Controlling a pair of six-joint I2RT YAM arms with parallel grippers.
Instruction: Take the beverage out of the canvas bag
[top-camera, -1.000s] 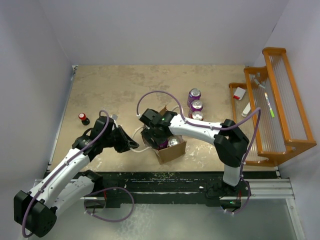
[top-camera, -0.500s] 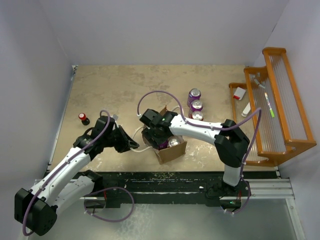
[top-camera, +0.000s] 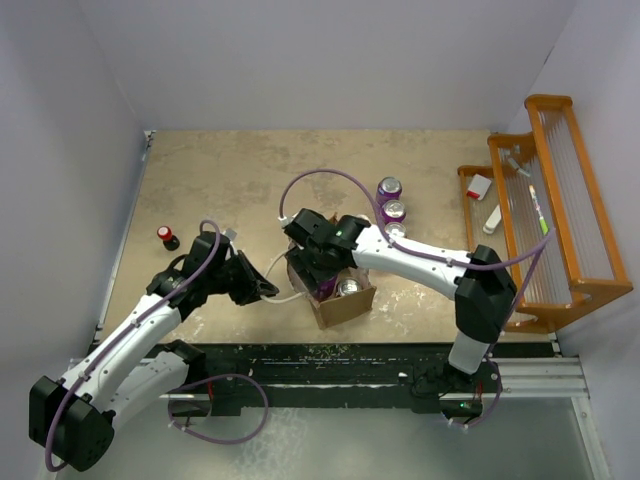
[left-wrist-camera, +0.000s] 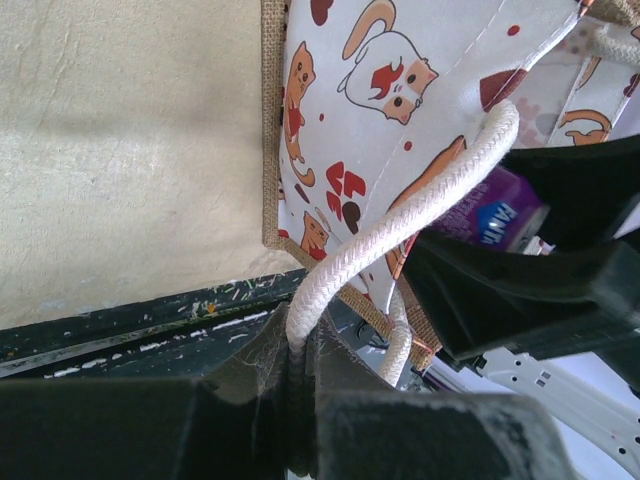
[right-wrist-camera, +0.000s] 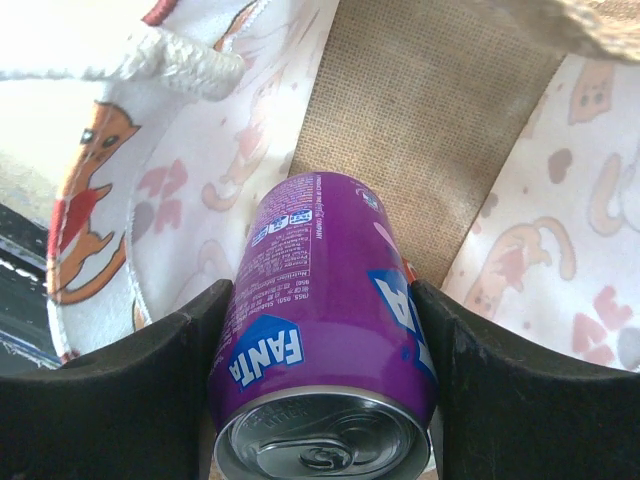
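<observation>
The canvas bag (top-camera: 345, 306) stands open on the surface (top-camera: 220, 180) at the lower centre of the top view. It is soft-sided and would likely sag or drag along unless steadied. The left end effector (left-wrist-camera: 300, 385), low in the left wrist frame, is clamped shut on the bag's white rope handle (left-wrist-camera: 400, 215). The beverage, a purple Fanta can (right-wrist-camera: 310, 240), sits inside the bag against the cat-print lining. It fills the centre of the right wrist frame, with its pull-tab end nearest the camera. It should be rigid, smooth and a little slippery, fairly heavy if full, and apt to dent under a hard squeeze, so the mid-body looks the sensible place to hold. The right end effector (right-wrist-camera: 320, 300) has its black fingers (right-wrist-camera: 150, 380) pressed on both sides there, gripping the can. The top view hides that contact under the arm. The right wrist view shows it but not the handle grip, which the left wrist view and the top view reveal.
</observation>
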